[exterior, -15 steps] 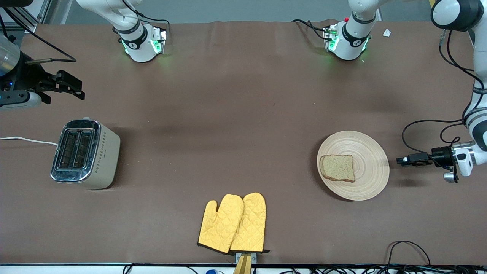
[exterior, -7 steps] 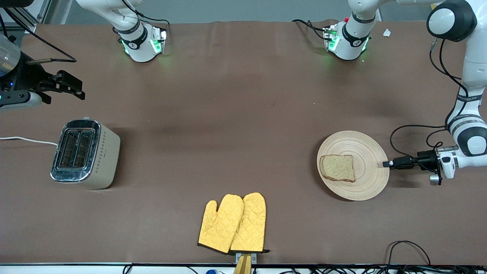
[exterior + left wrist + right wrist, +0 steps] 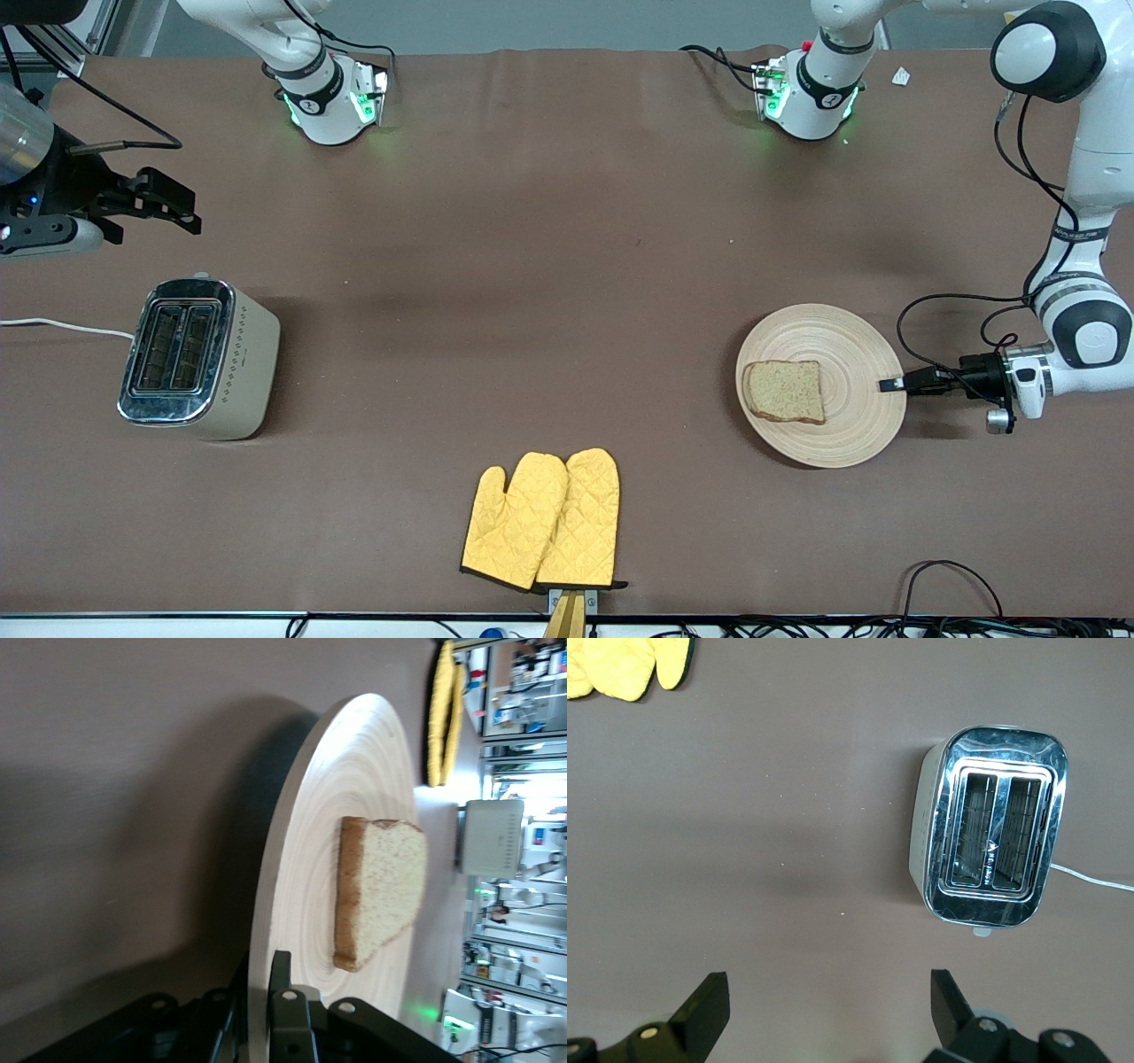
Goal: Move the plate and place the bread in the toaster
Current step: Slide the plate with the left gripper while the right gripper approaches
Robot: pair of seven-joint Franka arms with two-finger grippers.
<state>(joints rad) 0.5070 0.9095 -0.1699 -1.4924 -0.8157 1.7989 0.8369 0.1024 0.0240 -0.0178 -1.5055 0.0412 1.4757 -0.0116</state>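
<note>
Plate (image 3: 842, 416), round and of light wood with ring grain, lying on the brown surface (image 3: 549, 292) toward the left arm's end. Bread (image 3: 785, 391), a single brown slice with darker crust, lies flat on the plate, on the part toward the right arm's end; in the left wrist view the slice (image 3: 379, 888) is seen resting well apart from the gripped rim. Left hand (image 3: 889, 385), held low and level, is clamped on the plate's rim at the edge toward the left arm's end, one finger (image 3: 282, 997) over the upper face of the plate (image 3: 310, 815) and the other under it; its black cable loops above the wrist.

Toaster (image 3: 198, 356), cream-sided with a chrome top and two open slots, stands at the right arm's end of the surface, well apart from the plate; its white cord (image 3: 62, 326) runs off the edge there. The slots are empty in the right wrist view (image 3: 995, 846).

Oven mitts (image 3: 542, 520), a yellow quilted pair, lie between plate and toaster but nearer to the front camera than either, so the direct line between the two is bare surface.

Right hand (image 3: 164, 206), fingers spread wide and holding nothing, waits in the air over the surface just past the toaster, toward the robots' bases.
</note>
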